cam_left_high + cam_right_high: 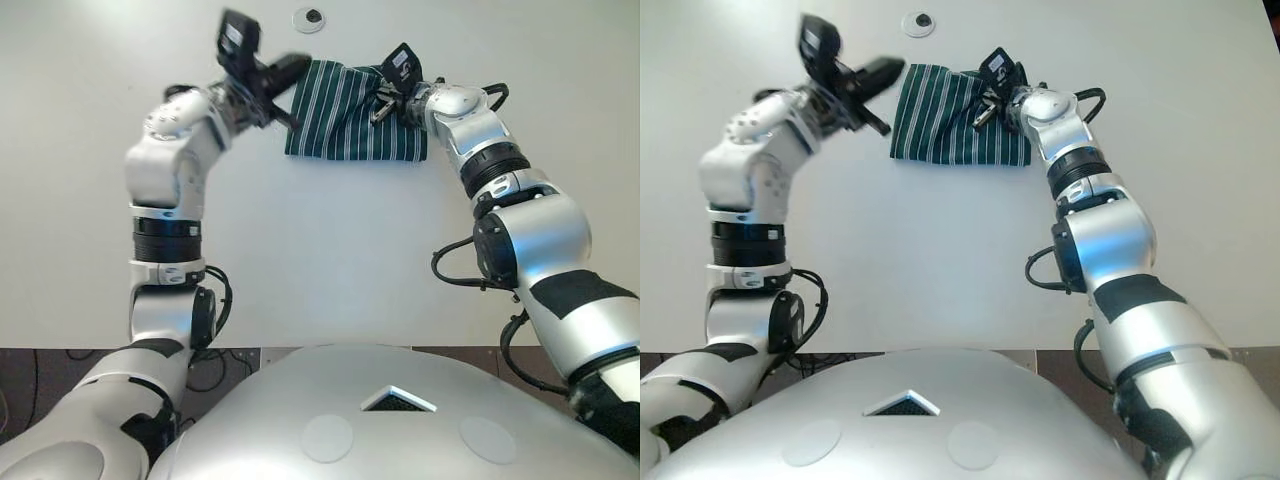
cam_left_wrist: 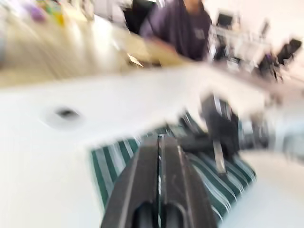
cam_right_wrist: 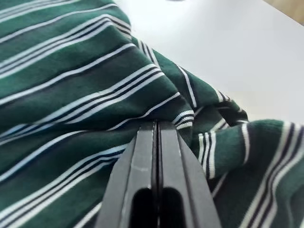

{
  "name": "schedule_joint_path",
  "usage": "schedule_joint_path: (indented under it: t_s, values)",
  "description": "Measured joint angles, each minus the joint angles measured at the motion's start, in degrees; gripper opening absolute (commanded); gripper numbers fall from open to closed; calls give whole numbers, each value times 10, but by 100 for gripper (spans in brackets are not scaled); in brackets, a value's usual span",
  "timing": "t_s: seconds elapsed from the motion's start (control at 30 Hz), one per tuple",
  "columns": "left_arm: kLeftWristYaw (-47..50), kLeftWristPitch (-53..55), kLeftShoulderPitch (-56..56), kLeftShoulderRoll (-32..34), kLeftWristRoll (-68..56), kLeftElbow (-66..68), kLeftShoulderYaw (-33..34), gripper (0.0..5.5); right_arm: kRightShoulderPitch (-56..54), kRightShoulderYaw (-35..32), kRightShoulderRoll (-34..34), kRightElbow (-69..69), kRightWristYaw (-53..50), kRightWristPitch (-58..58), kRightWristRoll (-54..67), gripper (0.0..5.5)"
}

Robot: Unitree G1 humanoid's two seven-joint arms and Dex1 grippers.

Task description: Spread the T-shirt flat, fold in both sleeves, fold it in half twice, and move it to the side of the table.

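Observation:
The green striped T-shirt (image 1: 345,125) lies folded into a small rectangle at the far middle of the white table (image 1: 320,260). My right gripper (image 1: 381,106) rests on the shirt's right far corner. In the right wrist view its fingers (image 3: 142,156) are pressed together, with a gathered fold of the T-shirt (image 3: 71,80) caught at their tips. My left gripper (image 1: 288,68) hangs in the air just off the shirt's left far corner, tilted toward it. Its fingers (image 2: 142,180) are shut with nothing between them, above the T-shirt (image 2: 109,166).
A round cable grommet (image 1: 309,18) sits in the tabletop just beyond the shirt. Bare white table stretches to both sides and toward the front edge (image 1: 320,345).

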Motion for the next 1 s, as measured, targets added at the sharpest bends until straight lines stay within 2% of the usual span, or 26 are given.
schedule_joint_path:
  t_s: [0.13, 0.27, 0.33, 0.43, 0.47, 0.53, 0.77, 1.0]
  values:
    - [54, 26, 24, 17, -14, -35, 55, 2, 49, -54, -113, -15, -29, 18, 27, 0]
    - [105, 30, 91, 14, -13, -49, 73, 2, 128, -161, -246, -22, -130, 45, 90, 0]
    - [124, 25, 98, 7, -13, -51, 75, 2, 162, -210, -269, -30, -201, 53, 117, 0]
    - [145, 9, 107, -2, -3, -52, 78, 2, 203, -247, -255, -80, -253, 30, 139, 0]
    - [156, -2, 120, -2, 8, -50, 80, 2, 220, -246, -230, -121, -252, 15, 139, 0]
    - [173, -34, 137, -2, 37, -47, 72, 2, 244, -223, -177, -217, -249, -9, 135, 0]
    - [231, -159, 220, -43, 122, -60, 20, 2, 302, -147, -94, -570, -228, -13, 133, 0]
    - [300, -217, 233, -125, 126, -64, 12, 2, 340, -114, -37, -649, -225, 43, 133, 0]
